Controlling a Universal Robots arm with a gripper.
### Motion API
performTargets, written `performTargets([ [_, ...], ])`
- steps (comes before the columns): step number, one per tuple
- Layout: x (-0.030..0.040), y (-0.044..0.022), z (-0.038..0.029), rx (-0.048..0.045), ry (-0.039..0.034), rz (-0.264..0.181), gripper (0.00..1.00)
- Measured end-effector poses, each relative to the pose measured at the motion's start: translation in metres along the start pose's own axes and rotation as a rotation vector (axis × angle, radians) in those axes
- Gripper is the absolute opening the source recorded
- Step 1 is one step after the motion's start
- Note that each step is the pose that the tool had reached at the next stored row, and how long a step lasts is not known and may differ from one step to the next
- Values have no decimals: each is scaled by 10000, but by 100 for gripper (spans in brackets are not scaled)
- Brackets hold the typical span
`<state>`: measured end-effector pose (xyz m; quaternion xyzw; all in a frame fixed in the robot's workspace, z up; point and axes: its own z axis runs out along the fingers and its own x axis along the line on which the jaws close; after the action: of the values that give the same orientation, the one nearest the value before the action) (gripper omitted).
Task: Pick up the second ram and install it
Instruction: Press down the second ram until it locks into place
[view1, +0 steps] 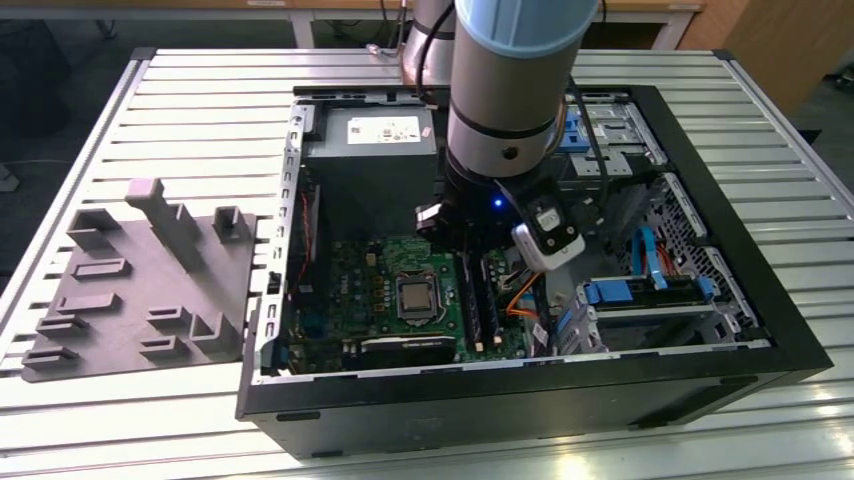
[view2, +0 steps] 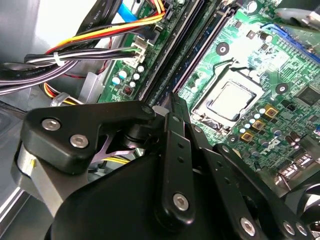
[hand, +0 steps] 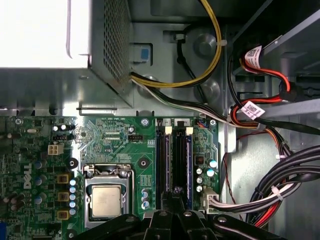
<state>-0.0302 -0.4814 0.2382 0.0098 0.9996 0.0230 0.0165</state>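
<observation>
We see the tool (hand: 175, 197) low over the motherboard (view1: 387, 290), fingers nearly together above the ram (hand: 188, 165) standing in its slot; the exterior view adds the case (view1: 534, 400) on the desk (view1: 200, 110).

From high up at the front we look down on the open computer case (view1: 534, 380). Both wrist views sit close over the motherboard (hand: 125, 140), sharing its processor socket (view2: 227, 102) and memory slots (hand: 175, 160).
</observation>
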Motion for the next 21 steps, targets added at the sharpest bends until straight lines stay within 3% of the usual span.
performTargets([
  [21, -3, -130, -6, 1, 0, 0, 11],
])
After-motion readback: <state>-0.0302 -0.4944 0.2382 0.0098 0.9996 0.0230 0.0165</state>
